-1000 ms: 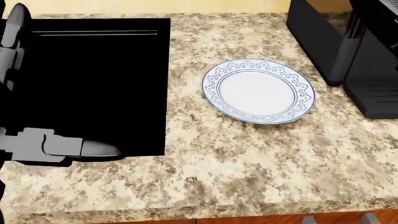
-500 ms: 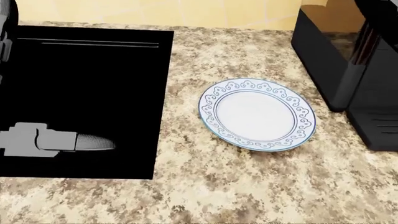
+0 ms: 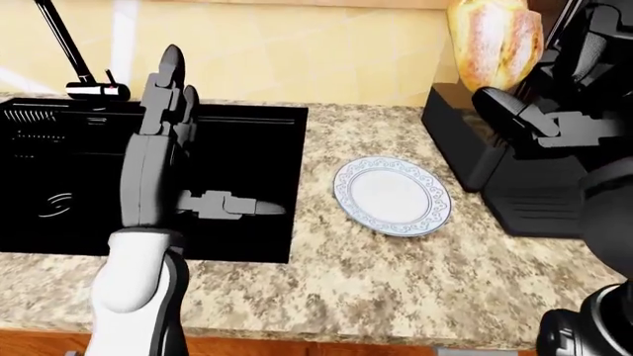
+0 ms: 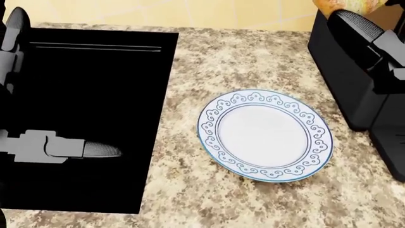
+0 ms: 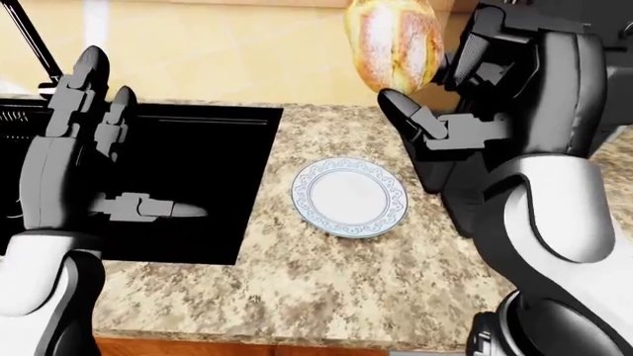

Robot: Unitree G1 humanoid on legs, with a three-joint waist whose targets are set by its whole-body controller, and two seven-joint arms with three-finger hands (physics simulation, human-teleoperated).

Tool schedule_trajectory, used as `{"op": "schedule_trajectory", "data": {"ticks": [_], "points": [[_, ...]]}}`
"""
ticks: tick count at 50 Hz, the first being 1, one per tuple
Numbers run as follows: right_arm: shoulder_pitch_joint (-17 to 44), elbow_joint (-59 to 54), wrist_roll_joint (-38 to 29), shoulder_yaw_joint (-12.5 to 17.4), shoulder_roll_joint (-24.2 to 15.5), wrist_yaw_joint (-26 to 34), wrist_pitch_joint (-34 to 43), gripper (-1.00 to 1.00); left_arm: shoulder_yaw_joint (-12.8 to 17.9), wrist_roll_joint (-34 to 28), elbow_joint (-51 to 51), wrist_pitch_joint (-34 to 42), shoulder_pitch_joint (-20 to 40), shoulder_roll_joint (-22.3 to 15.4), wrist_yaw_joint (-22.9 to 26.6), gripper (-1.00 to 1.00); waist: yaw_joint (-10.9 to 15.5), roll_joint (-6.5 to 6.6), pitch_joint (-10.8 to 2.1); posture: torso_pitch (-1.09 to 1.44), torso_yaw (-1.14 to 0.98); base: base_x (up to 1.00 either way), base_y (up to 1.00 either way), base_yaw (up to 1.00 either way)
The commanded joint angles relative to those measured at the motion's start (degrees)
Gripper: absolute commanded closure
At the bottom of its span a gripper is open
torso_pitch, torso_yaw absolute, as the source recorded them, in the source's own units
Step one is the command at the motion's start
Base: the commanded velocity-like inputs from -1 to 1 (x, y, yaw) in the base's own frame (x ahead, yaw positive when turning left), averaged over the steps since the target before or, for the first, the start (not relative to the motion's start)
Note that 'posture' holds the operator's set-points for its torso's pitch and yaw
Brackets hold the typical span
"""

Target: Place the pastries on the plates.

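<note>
Right fingers (image 5: pixel 465 70) grip pastry (image 5: pixel 394 41) — left fingers (image 3: pixel 168 89) splayed.

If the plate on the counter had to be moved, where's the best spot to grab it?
Probably the plate by its raised patterned rim, on its right edge, coming from the right robot hand side. It lies flat on the counter, so only the rim offers a lip.

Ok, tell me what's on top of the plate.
Nothing lies on the plate; its white centre is bare. The pastry is up in the right hand, above the counter. No part of the plate is covered.
</note>
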State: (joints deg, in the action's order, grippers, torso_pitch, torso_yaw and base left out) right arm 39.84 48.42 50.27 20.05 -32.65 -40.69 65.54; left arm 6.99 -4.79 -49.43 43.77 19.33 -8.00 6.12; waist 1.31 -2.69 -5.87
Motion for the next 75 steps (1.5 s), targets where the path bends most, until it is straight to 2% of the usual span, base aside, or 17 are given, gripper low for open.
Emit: {"op": "schedule_trajectory", "data": {"ticks": [1,7,10,12,14,17,20,21,24,26,33,39,43,48,56,63,75], "points": [[1.45,0.47,-1.42,1.26,-0.39,0.47,-0.67,1.0,-0.05,-0.09,-1.37,-1.57,1.24,-0.22,-0.13,-1.0,0.04,0.0,-0.97,-0.2,0.0,0.0,0.0,0.0],[2.3,0.87,-0.84,2.51,0.04,0.48,1.98,1.0,0.01,-0.05,-1.36,-1.23,1.57,-0.19,-0.09,-1.0,0.36,0.02,-1.01,-0.2,0.0,0.0,0.0,0.0],[4.28,-0.37,1.36,4.19,-1.84,-0.8,3.84,1.0,-0.09,-0.11,-1.14,-1.32,1.7,-0.24,-0.06,-1.0,0.47,-0.02,-0.88,-0.2,0.0,0.0,0.0,0.0],[8.25,-3.72,3.0,3.67,-4.59,-1.62,5.61,1.0,-0.11,-0.01,-1.04,-1.33,1.85,-0.19,-0.1,-1.0,0.49,-0.07,-0.72,-0.2,0.0,0.0,0.0,0.0],[10.18,-6.24,1.75,0.64,-6.72,-0.23,6.52,1.0,-0.21,-0.02,-0.77,-1.7,1.66,-0.17,-0.07,-1.0,0.4,-0.01,-0.51,-0.2,0.0,0.0,0.0,0.0],[14.77,-10.87,-4.59,-4.93,-8.09,5.11,7.98,1.0,0.12,0.19,-0.57,-1.61,2.01,-0.26,-0.04,-1.0,0.18,0.07,-0.31,-0.2,0.0,0.0,0.0,0.0],[17.34,-12.67,-12.14,-7.07,-6.61,11.54,9.82,1.0,0.15,0.36,-0.44,-1.81,1.93,-0.22,-0.17,-1.0,-0.13,0.21,-0.26,-0.2,0.0,0.0,0.0,0.0],[18.45,-13.57,-14.75,-9.02,-7.16,14.69,10.65,1.0,0.17,0.37,-0.29,-1.93,1.92,-0.25,-0.2,-1.0,-0.18,0.26,-0.22,-0.2,0.0,0.0,0.0,0.0],[20.45,-15.1,-22.64,-10.94,-5.21,21.45,11.34,1.0,0.12,0.53,-0.07,-2.47,1.54,-0.14,-0.28,-1.0,-0.21,0.38,-0.09,-0.2,0.0,0.0,0.0,0.0],[22.04,-16.53,-28.11,-14.0,-5.11,27.34,11.49,1.0,0.09,0.5,-0.02,-2.57,1.47,-0.16,-0.35,-1.0,-0.24,0.5,-0.04,-0.2,0.0,0.0,0.0,0.0],[28.31,-24.83,-47.71,-19.99,-0.48,44.97,8.39,1.0,-0.34,0.33,0.16,-3.07,1.13,0.12,-0.53,-1.0,-0.47,1.24,-0.03,-0.2,0.0,0.0,0.0,0.0],[30.1,-33.38,-63.47,-21.96,4.89,58.55,2.62,1.0,-0.22,0.33,0.3,-3.53,0.75,0.16,-0.43,-1.0,-0.65,1.79,-0.36,-0.2,0.0,0.0,0.0,0.0],[30.61,-38.58,-72.95,-21.9,7.75,67.24,-1.53,1.0,-0.14,0.44,0.21,-3.63,0.61,0.25,-0.41,-1.0,-0.7,2.08,-0.74,-0.2,0.0,0.0,0.0,0.0],[30.93,-43.49,-83.39,-22.3,9.29,78.73,-6.8,1.0,0.2,0.66,-0.2,-2.88,1.02,-0.05,-0.32,-1.0,-0.64,2.34,-1.02,-0.2,0.0,0.0,0.0,0.0],[36.07,-52.9,-94.93,-19.21,9.52,93.51,-15.6,1.0,-0.15,0.62,-0.04,-2.27,1.91,-0.16,-0.52,-1.0,-0.69,2.77,-1.33,-0.2,0.0,0.0,0.0,0.0],[36.32,-55.42,-98.8,-17.79,9.4,99.82,-18.72,1.0,-0.49,0.43,0.4,-2.8,1.57,0.08,-0.58,-1.0,-0.73,2.83,-1.43,-0.2,0.0,0.0,0.0,0.0],[37.64,-68.92,-97.34,-16.93,10.05,99.6,-26.74,1.0,-0.76,0.13,0.05,-2.54,1.38,0.28,-0.38,-1.0,-0.96,2.97,-1.86,-0.2,0.0,0.0,0.0,0.0]]}}
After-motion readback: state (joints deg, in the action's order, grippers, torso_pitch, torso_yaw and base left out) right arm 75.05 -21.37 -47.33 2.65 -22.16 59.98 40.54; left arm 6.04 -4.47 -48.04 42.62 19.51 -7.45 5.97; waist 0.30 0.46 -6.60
